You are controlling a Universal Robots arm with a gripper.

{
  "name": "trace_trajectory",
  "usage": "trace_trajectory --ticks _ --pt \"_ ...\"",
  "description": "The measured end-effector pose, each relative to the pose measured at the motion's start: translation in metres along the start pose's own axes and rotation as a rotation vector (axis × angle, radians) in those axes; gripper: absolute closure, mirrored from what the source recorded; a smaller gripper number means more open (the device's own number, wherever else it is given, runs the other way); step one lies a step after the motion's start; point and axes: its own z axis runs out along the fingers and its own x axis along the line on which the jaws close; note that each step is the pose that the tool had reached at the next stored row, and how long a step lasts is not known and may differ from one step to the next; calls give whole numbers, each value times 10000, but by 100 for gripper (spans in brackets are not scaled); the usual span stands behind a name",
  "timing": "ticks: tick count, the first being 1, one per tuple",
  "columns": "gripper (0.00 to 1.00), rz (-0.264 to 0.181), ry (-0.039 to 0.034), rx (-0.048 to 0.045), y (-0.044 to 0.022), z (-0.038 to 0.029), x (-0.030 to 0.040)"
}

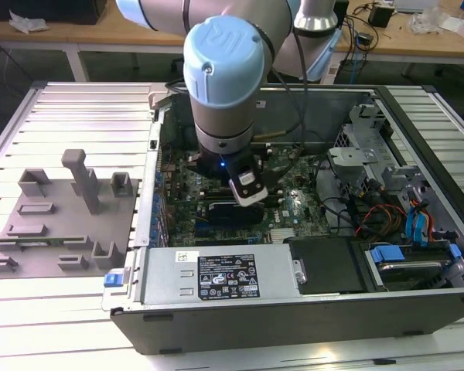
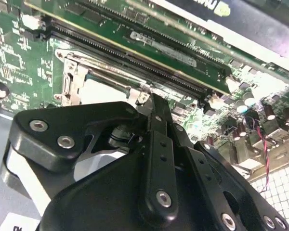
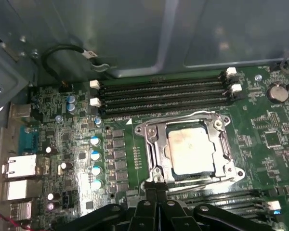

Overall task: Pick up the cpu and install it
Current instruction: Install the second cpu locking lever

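In the first wrist view the cpu [image 3: 190,151], a pale silvery square, lies flat inside the metal socket frame [image 3: 153,144] on the green motherboard [image 3: 62,139]. My gripper [image 3: 157,188] is beside the frame's near edge, its black fingers pressed together with nothing between them. The second wrist view looks over the gripper [image 2: 152,100] from behind: its tips are close to the socket frame [image 2: 74,79], apart from the cpu's top. In the exterior view the arm's wrist [image 1: 220,85] hangs over the middle of the motherboard [image 1: 298,202] inside the open computer case.
Memory slots [image 3: 164,91] run along the socket's far side. The case holds a power supply [image 1: 216,274] at the front, a drive cage [image 1: 356,147] and cables [image 1: 387,216] at the exterior view's right. A grey fixture plate [image 1: 62,224] with posts lies outside the case.
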Motion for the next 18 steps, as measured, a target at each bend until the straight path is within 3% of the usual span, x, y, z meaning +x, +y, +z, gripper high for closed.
trace_trajectory --ticks 2,4,6,8,9,11,12,13,15,17,18 --pt "89 28 -6 73 10 3 -26" --pt "89 101 -37 176 40 17 -146" --pt "89 104 -47 261 71 28 -173" --pt "89 88 -73 524 164 59 -184" --pt "89 83 -81 604 209 74 -181" --pt "89 81 -89 668 282 97 -175" --pt "89 76 -97 733 350 120 -175" --pt "89 72 -96 821 377 129 -214" --pt "89 74 -86 907 400 138 -291" --pt "89 72 -90 946 455 95 -302" --pt "89 69 -93 967 495 36 -305"
